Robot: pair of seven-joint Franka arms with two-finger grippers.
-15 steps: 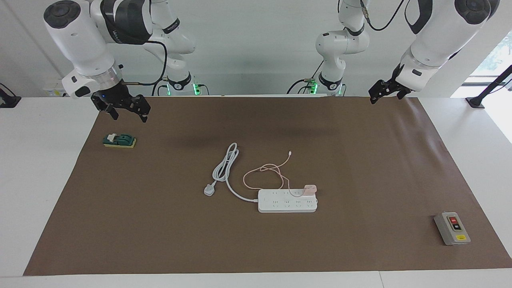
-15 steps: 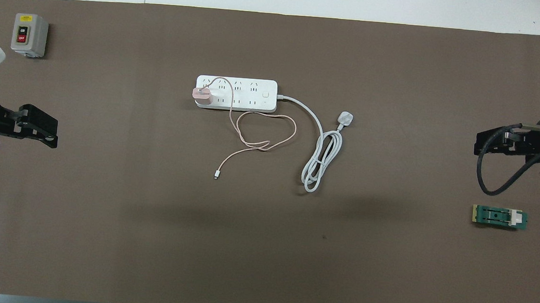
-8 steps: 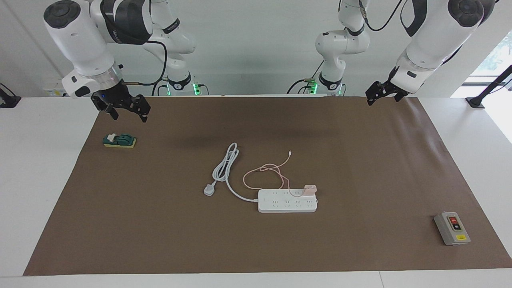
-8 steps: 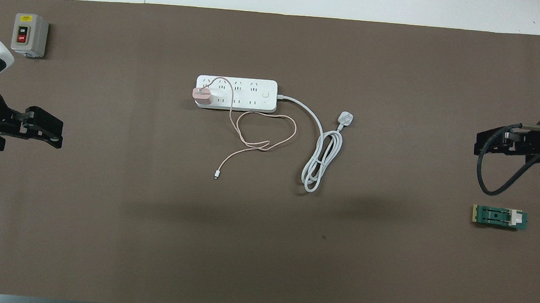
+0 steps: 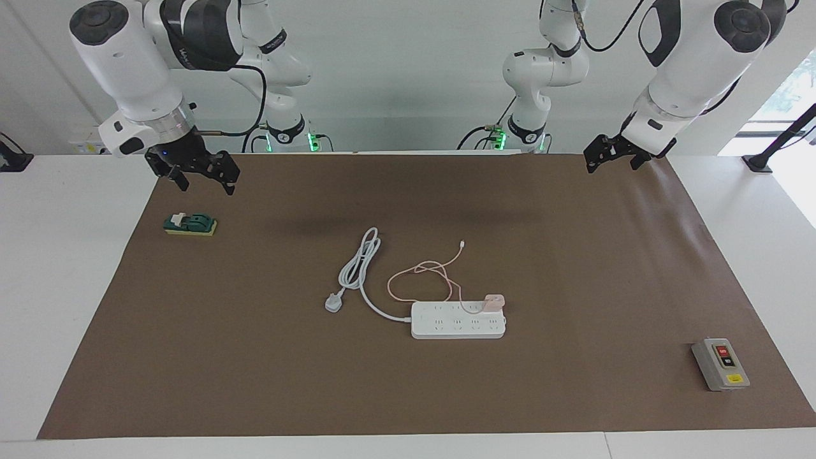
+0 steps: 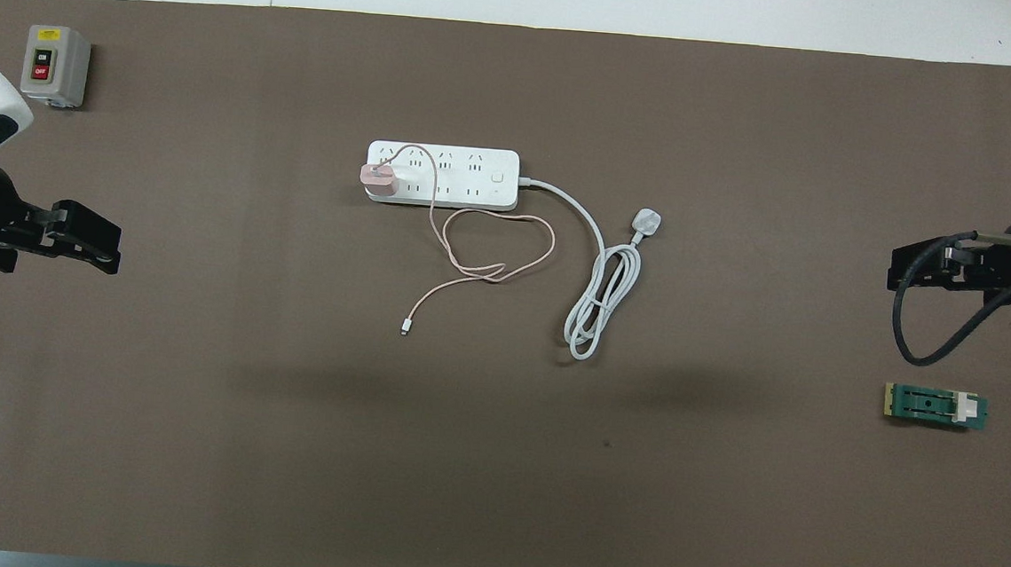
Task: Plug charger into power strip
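The charger [image 5: 495,300] was a small pale pink cube with a thin pink cable [image 6: 490,256]; it sat on the strip [image 5: 458,320], at the end toward the left arm, on the row of sockets nearer the robots; whether its pins were fully seated could not be told. The cable left the cube, crossed the strip's top, then looped on the mat [image 5: 574,268] nearer the robots and ended in a tiny connector [image 6: 405,329] lying loose. The strip was a long flat white bar near the mat's middle; its thick white cord [image 6: 598,299] ran off the other end into a coil, with a white plug [image 5: 333,303] beside it.

Both grippers were well apart from charger and strip, one at each end of the table. Left gripper [image 5: 611,155]: raised over the mat's left end, fingers spread, holding nothing; forearm sloped down from a high elbow. Right gripper [image 5: 199,171]: raised over the mat near a green block [image 5: 190,224], fingers spread, holding nothing; wrist pointed down and inward. A grey box [image 5: 720,364] with red and black buttons stood at the left arm's end, farther from the robots.
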